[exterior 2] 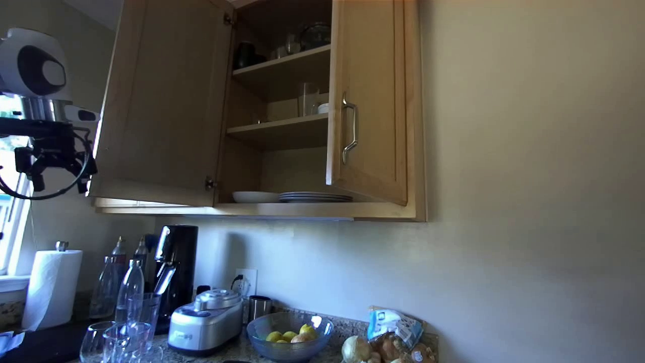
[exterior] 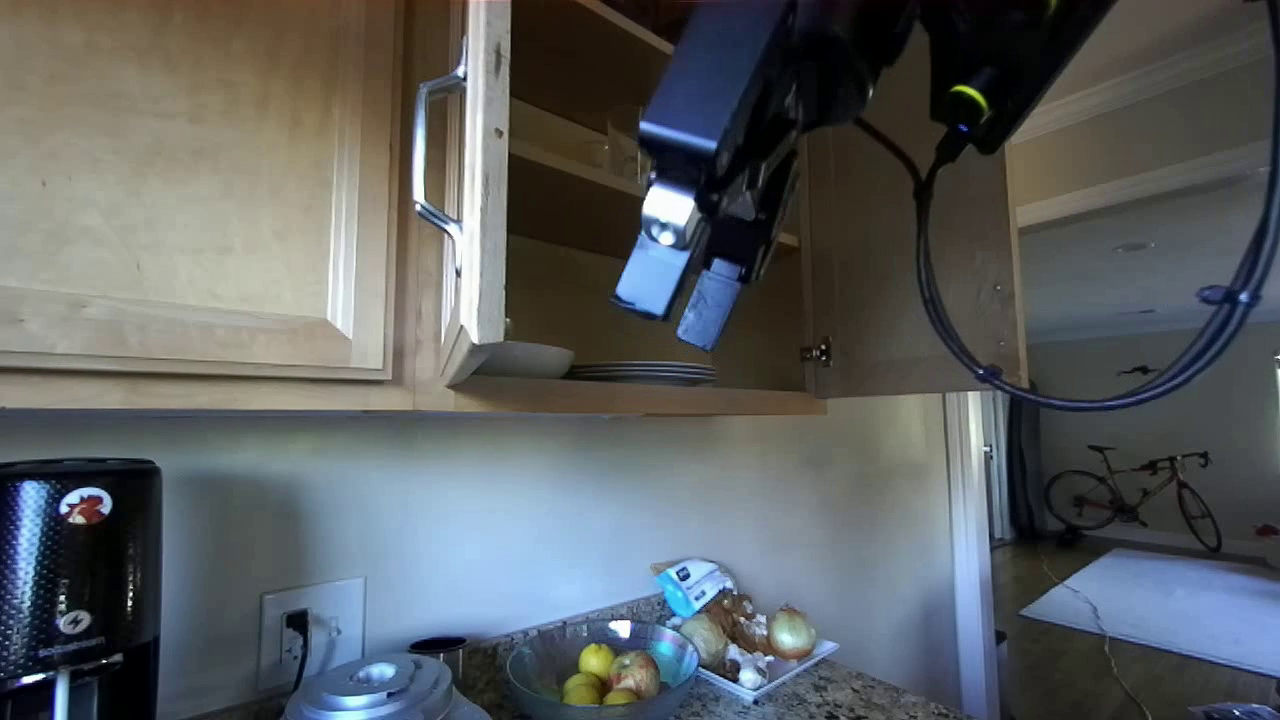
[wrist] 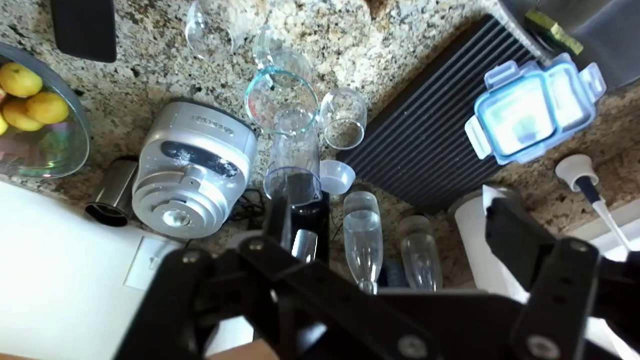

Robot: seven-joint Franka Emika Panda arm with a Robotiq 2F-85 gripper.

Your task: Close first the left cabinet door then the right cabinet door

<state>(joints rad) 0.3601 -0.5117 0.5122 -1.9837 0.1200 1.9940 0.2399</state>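
The left cabinet door (exterior: 487, 170) stands open, seen nearly edge-on, with its silver bar handle (exterior: 425, 160) on the outer face. In an exterior view its inner face (exterior 2: 161, 106) shows and the handle is hidden. The right cabinet door (exterior 2: 370, 96) is also open, its silver handle (exterior 2: 350, 128) near its left edge; its inner face (exterior: 910, 250) shows in an exterior view. My gripper (exterior: 680, 290) is open and empty, pointing down. In an exterior view the gripper (exterior 2: 60, 184) appears just left of the left door's free edge. The wrist view shows its spread fingers (wrist: 392, 220) above the counter.
Plates (exterior 2: 315, 196) and a bowl (exterior 2: 256, 196) sit on the cabinet's bottom shelf. A handle-less door (exterior: 180, 180) is shut beside it. Below are a food processor (wrist: 195, 170), a fruit bowl (exterior 2: 289, 338), glassware (wrist: 295, 145), bottles (wrist: 362, 240) and a paper towel roll (exterior 2: 53, 287). A cable loop (exterior: 1100, 400) hangs from the arm.
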